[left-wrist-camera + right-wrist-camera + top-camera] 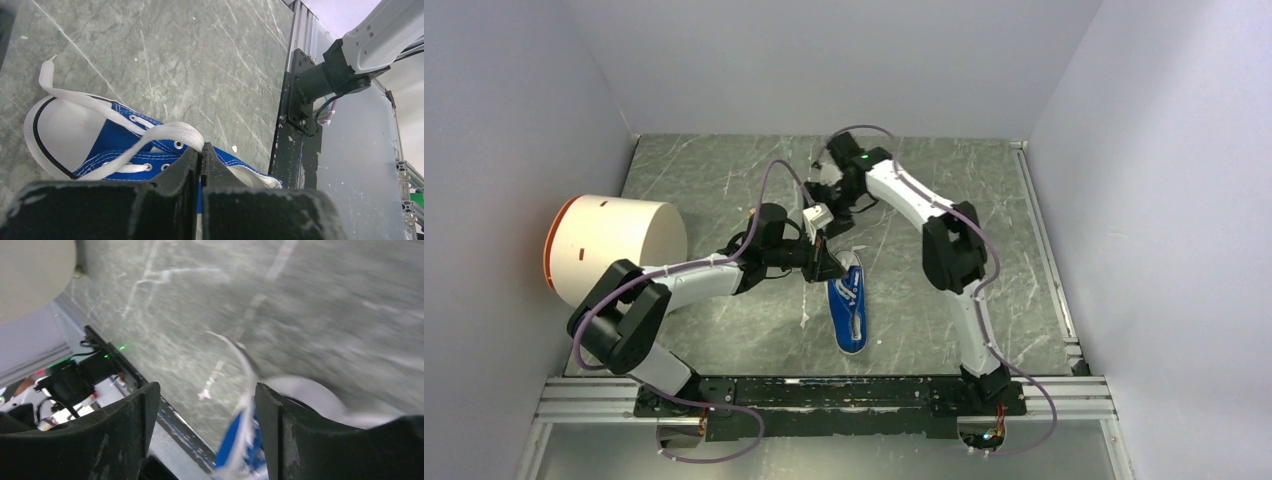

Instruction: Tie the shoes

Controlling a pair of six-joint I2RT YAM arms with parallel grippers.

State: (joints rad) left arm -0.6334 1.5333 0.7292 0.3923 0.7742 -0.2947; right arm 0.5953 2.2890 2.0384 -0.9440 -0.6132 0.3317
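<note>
The blue sneaker (850,308) lies on the table with its white toe cap pointing away from the arm bases. My left gripper (834,268) is over the toe end of the shoe. In the left wrist view my left gripper (202,149) is shut on a white lace (167,132), pinched at the fingertips above the blue upper (117,137). My right gripper (818,232) hovers just beyond the toe. In the blurred right wrist view my right gripper (207,395) is open and empty, with the shoe (232,440) and a lace (242,360) below it.
A large white cylinder with an orange rim (614,245) lies on its side at the left of the table. A black and metal rail (824,395) runs along the near edge. Grey walls close in the table on three sides.
</note>
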